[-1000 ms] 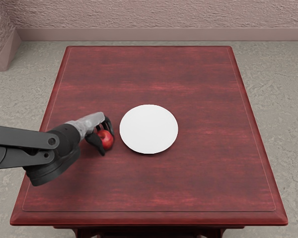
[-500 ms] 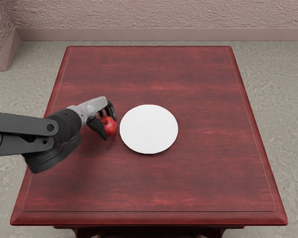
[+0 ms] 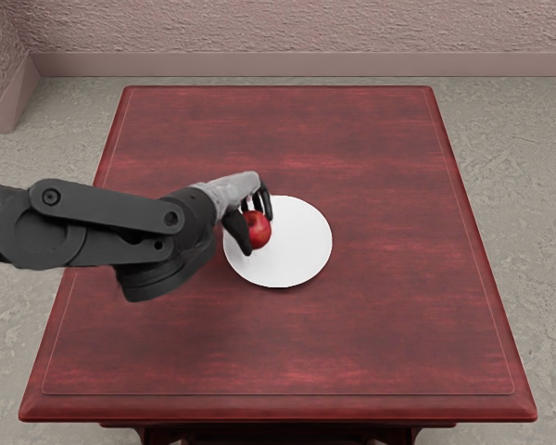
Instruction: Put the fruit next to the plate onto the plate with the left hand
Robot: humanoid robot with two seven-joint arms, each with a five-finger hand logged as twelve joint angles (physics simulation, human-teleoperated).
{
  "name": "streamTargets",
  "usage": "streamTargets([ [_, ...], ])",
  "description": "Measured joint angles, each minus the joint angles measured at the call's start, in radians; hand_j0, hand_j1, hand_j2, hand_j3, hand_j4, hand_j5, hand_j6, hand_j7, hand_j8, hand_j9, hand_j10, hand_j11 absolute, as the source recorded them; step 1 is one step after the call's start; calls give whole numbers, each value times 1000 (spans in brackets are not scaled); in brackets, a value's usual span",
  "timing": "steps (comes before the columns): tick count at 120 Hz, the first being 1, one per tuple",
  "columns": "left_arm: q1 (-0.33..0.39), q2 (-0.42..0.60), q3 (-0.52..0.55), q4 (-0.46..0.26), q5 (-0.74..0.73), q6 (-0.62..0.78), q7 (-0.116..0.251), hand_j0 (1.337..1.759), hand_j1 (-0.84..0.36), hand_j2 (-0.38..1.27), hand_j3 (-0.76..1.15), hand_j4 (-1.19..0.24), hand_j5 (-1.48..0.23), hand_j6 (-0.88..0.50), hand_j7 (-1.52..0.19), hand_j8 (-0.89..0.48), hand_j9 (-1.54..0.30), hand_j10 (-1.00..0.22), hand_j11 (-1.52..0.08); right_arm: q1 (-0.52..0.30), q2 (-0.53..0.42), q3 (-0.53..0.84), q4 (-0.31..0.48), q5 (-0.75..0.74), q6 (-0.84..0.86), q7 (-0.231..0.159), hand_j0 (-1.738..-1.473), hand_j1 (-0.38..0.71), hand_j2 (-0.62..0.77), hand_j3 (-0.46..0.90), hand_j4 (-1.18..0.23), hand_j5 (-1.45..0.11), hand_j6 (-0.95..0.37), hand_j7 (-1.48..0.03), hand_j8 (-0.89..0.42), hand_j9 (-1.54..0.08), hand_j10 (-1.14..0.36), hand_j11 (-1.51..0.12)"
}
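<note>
One arm only, in from the left, dark grey and thick. At its end, the left hand, out over the left side of the plate. Wrapped around a small red apple. Dark fingers curled over the top and far side, with one more down the near left side. So, for the apple: in the hand, above the left part of the plate, past its rim. Hard to tell whether touching the plate or just over it. For the plate: round, white and flat, lying near the middle of a dark red table. Around the table, a grey floor. At the back, a pinkish wall.
</note>
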Motion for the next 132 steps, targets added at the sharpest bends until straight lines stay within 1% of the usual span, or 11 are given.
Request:
streamTargets([
  [22, 2, -8, 1, 45, -3, -5, 0, 1657, 0, 188, 0, -295, -500, -192, -481, -207, -471, -363, -473, 0, 0, 0, 0, 0, 0, 0, -1658, -349, 0, 0, 0, 0, -1, 0, 0, 0, 0, 0],
  [38, 11, 2, -13, 52, -3, -11, -1, 1657, 152, 101, 0, -167, -278, -114, -268, -122, -263, -203, -264, 0, 0, 0, 0, 0, 0, 0, -1658, -349, 0, 0, 0, 0, -1, 0, 0, 0, 0, 0],
  [43, 31, 10, -23, 53, -3, -15, -24, 1657, 183, 84, 0, -141, -232, -97, -224, -104, -220, -170, -220, 0, 0, 0, 0, 0, 0, 0, -1658, -349, 0, 0, 0, 0, -1, 0, 0, 0, 0, 0],
  [51, 53, 30, -32, 55, -4, -20, -114, 1658, 222, 62, 0, -108, -175, -77, -170, -82, -167, -129, -167, 0, 0, 0, 0, 0, 0, 0, -1658, -349, 0, 0, 0, 0, -1, 0, 0, 0, 0, 0],
  [67, 70, 88, -40, 56, -3, -25, -336, 1658, 273, 34, 0, -65, -103, -49, -100, -52, -98, -76, -98, 0, 0, 0, 0, 0, 0, 0, -1658, -349, 0, 0, 0, 0, -1, 0, 0, 0, 0, 0],
  [83, 100, 197, -36, 56, -2, -71, -635, 1658, 302, 20, 0, -41, -62, -32, -61, -34, -60, -46, -60, 0, 0, 0, 0, 0, 0, 0, -1658, -349, 0, 0, 0, 0, -1, 0, 0, 0, 0, 0],
  [93, 137, 250, -34, 56, -1, -89, -778, 1658, 312, 14, 0, -31, -47, -26, -46, -27, -45, -35, -46, 0, 0, 0, 0, 0, 0, 0, -1658, -349, 0, 0, 0, 0, -1, 0, 0, 0, 0, 0],
  [110, 217, 343, -26, 69, 1, -99, -1055, 1658, 324, 9, 0, -22, -31, -19, -31, -20, -30, -24, -30, 0, 0, 0, 0, 0, 0, 0, -1658, -349, 0, 0, 0, 0, -1, 0, 0, 0, 0, 0],
  [114, 241, 352, -23, 81, 2, -100, -1101, 1658, 326, 8, 0, -20, -29, -18, -28, -19, -28, -22, -28, 0, 0, 0, 0, 0, 0, 0, -1658, -349, 0, 0, 0, 0, -1, 0, 0, 0, 0, 0],
  [119, 263, 372, -22, 94, 2, -101, -1141, 1658, 328, 8, 0, -19, -26, -17, -26, -18, -26, -20, -26, 0, 0, 0, 0, 0, 0, 0, -1658, -349, 0, 0, 0, 0, -1, 0, 0, 0, 0, 0],
  [132, 320, 425, -20, 120, 1, -102, -1193, 1658, 331, 6, 0, -16, -22, -16, -22, -16, -22, -17, -22, 0, 0, 0, 0, 0, 0, 0, -1658, -349, 0, 0, 0, 0, -1, 0, 0, 0, 0, 0],
])
